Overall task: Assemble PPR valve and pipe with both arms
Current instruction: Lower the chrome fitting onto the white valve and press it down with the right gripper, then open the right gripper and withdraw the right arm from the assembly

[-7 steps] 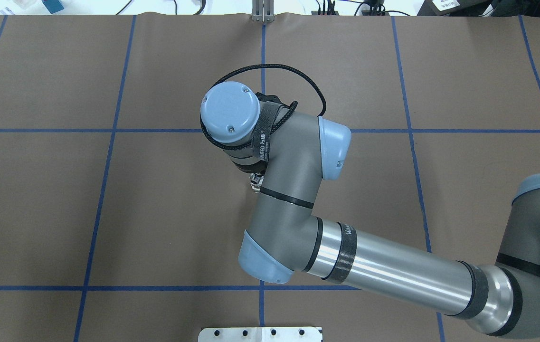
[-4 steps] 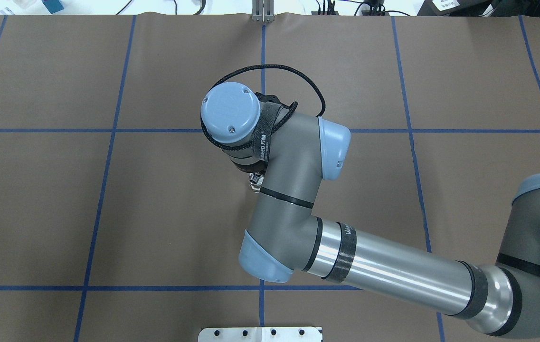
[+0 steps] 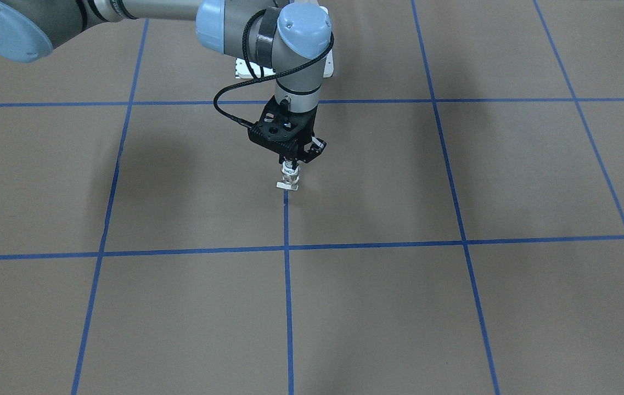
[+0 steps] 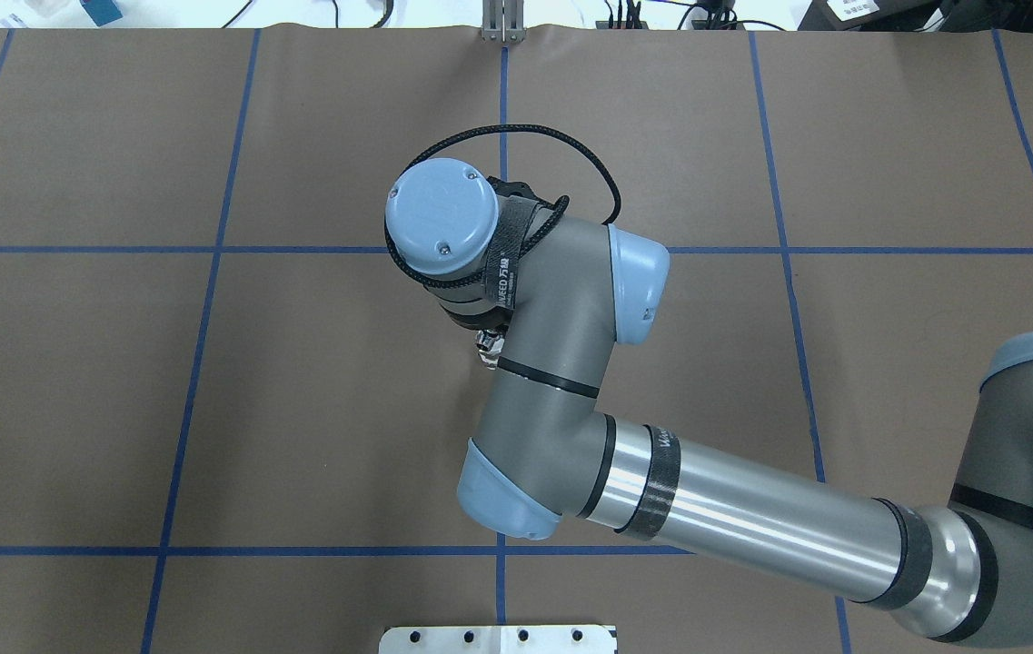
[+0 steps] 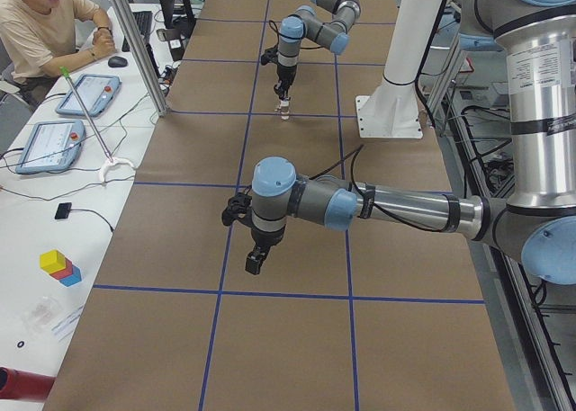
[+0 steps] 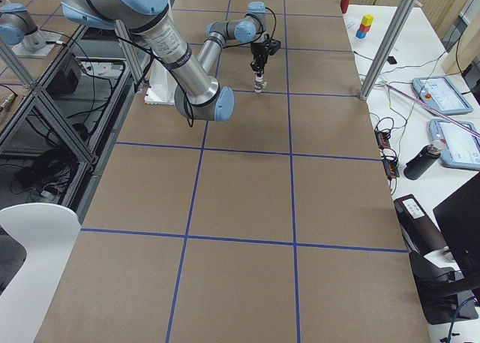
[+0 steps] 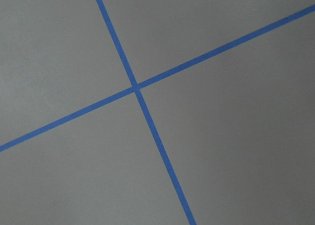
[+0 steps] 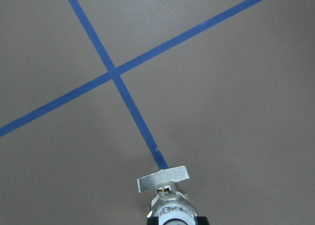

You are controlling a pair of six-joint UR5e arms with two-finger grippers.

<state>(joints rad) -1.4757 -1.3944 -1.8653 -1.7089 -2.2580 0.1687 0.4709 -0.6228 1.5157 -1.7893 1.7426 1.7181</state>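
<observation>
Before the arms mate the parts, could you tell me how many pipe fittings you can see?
1: a valve, held by the right gripper over a blue tape line on the table. No other shows; more may be hidden.

Bright, even light; soft, faint shadows.

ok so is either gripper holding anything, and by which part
The right gripper holds the valve by its upper body end, with the T-handle pointing down at the table. The left gripper appears empty.
</observation>
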